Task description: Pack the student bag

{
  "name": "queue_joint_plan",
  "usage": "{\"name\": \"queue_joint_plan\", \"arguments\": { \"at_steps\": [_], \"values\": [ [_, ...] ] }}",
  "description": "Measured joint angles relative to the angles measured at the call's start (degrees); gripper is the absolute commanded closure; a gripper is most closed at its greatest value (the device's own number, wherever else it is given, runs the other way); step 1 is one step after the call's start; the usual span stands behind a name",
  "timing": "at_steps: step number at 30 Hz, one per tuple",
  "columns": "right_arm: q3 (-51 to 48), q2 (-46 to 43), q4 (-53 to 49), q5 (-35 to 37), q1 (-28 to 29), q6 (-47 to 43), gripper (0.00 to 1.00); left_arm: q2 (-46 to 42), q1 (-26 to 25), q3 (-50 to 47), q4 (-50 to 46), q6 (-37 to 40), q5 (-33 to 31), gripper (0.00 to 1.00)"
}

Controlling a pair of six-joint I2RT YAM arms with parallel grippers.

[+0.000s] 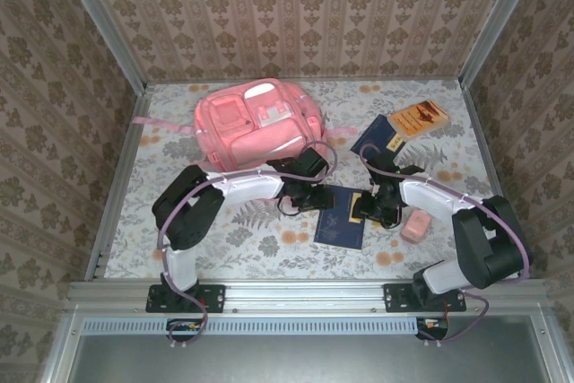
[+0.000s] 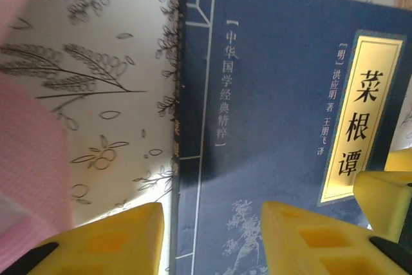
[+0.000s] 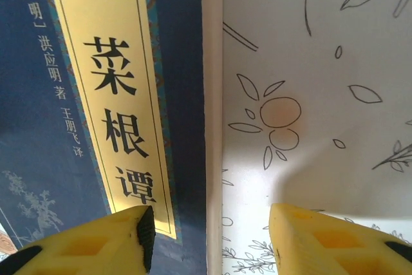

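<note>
Top external: left end effector [image 1: 316, 196] and right end effector [image 1: 369, 208] straddle blue book's [image 1: 339, 226] opposite edges, jaws apart, probably for a 2-arm lift into student bag [image 1: 256, 123].

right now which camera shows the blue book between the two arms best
Left wrist view: the blue book is large and sharp, spine edge, cover print and yellow title label legible. The right wrist view has its label and one long edge, close up. The top view has the book whole but small, partly covered.
</note>
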Motion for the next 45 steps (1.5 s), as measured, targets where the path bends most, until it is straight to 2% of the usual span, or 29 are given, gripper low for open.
{"name": "queue_joint_plan", "arguments": {
  "at_steps": [4, 9, 15, 23, 29, 36, 41, 45],
  "values": [
    [0.0, 1.2, 1.6, -1.1, 0.0, 0.0, 0.57, 1.5, -0.5, 1.1, -0.3, -0.7, 0.1, 0.61],
    [0.0, 2.3, 2.6, -2.1, -0.2, 0.0, 0.59, 3.5, -0.7, 2.3, -1.6, -0.7, 0.0, 0.7],
    [0.0, 2.4, 2.3, -3.3, -0.8, 0.0, 0.7, 3.7, -0.7, 2.8, -2.9, -0.7, -0.3, 0.78],
    [3.1, -0.8, -2.7, -4.5, -0.9, 0.0, 0.72, 3.7, -0.7, 2.9, -3.4, -0.7, -0.6, 0.8],
    [5.1, -2.4, -3.2, -6.4, -0.9, 0.3, 0.82, 3.7, -0.7, 2.9, -3.3, -0.7, -0.4, 0.8],
    [5.4, -3.1, -4.8, -5.3, -0.7, -0.1, 0.89, 3.7, -0.7, 2.9, -3.2, -0.7, -0.4, 0.82],
    [5.9, -4.5, -5.9, -4.5, -0.6, -0.6, 0.94, 3.5, -1.0, 3.0, -3.1, -0.5, -0.4, 0.75],
    [6.7, -6.0, -7.0, -3.9, -0.6, -1.8, 0.94, 1.9, -0.9, 3.2, -4.3, 0.6, -0.7, 0.58]
  ]
}}
